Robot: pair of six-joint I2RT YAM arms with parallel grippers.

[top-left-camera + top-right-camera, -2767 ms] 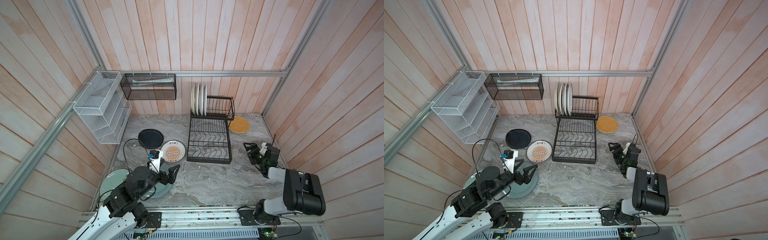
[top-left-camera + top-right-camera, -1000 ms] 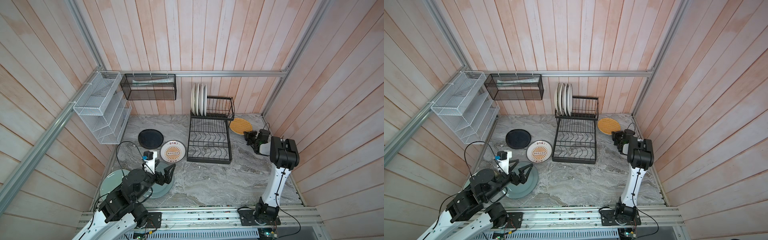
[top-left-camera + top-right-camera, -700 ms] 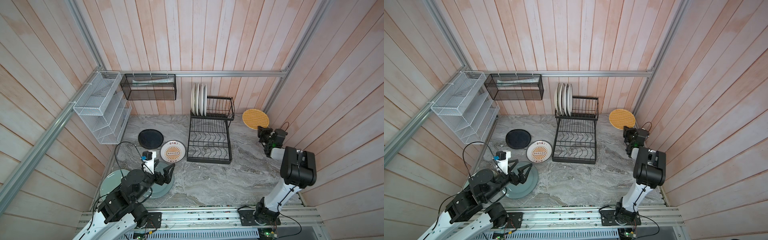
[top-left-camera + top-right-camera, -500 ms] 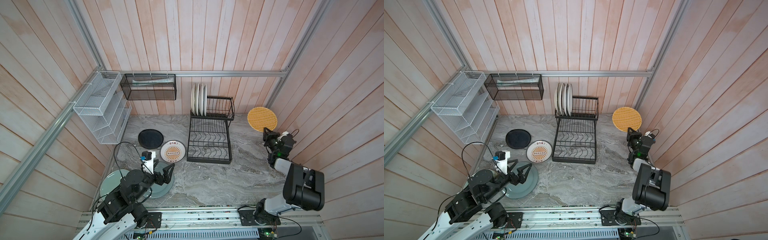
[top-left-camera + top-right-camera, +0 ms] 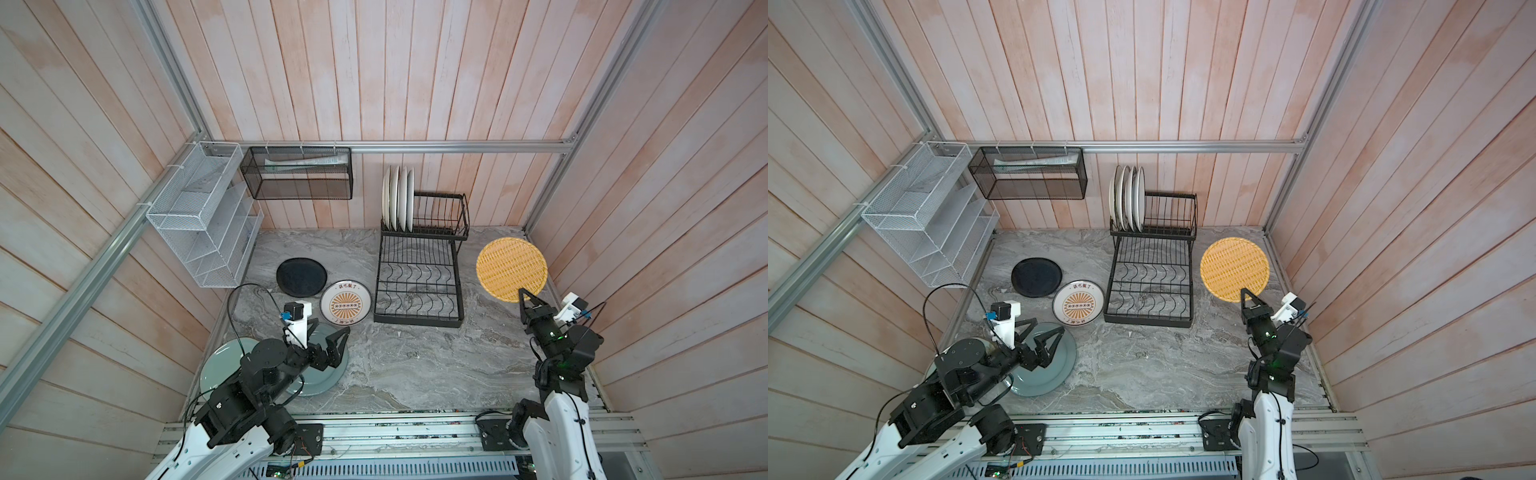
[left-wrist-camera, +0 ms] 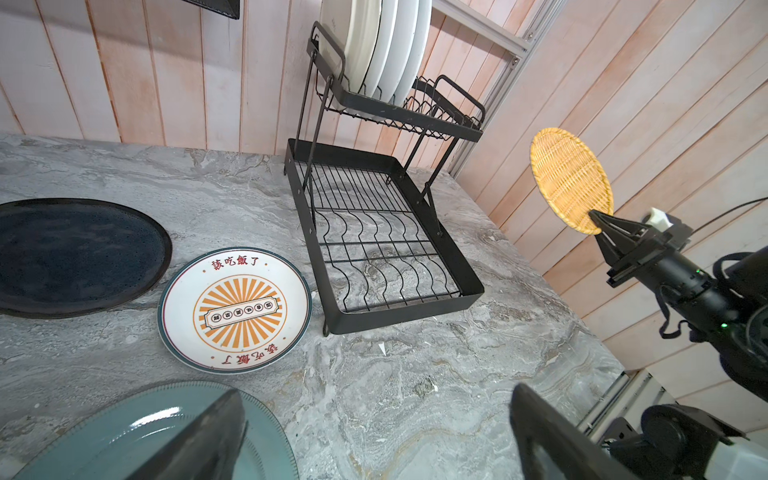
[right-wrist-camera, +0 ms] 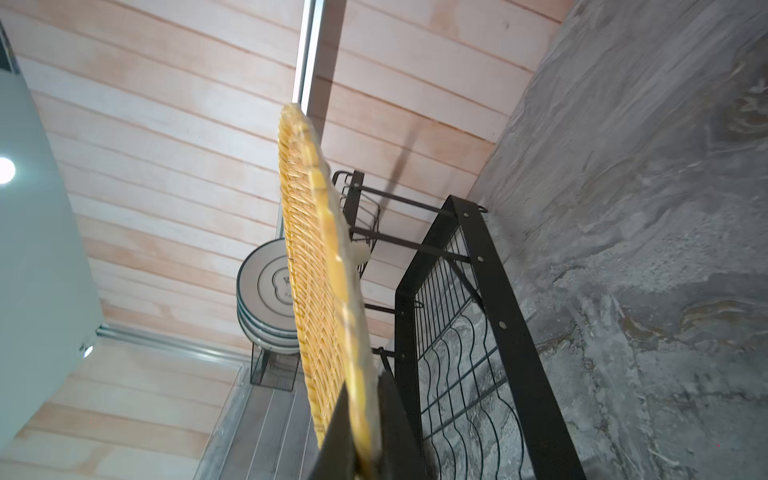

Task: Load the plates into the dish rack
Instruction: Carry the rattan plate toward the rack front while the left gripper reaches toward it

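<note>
Woven yellow plate [image 5: 511, 268] was lifted off the surface [image 5: 415, 365], clamped edgewise by the right fingers [image 5: 525, 298], seemingly ready for the dish rack [image 5: 417, 322]; left fingers [image 5: 338, 338] were held spread.

Rough woven plate [image 5: 511, 268], matt wire rack [image 5: 417, 322]

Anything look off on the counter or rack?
Nothing toppled or spilled. A small white fleck lies on the counter in front of the dish rack; can't tell what it is. The woven yellow plate is in the air, pinched at its rim by the right gripper.
</note>
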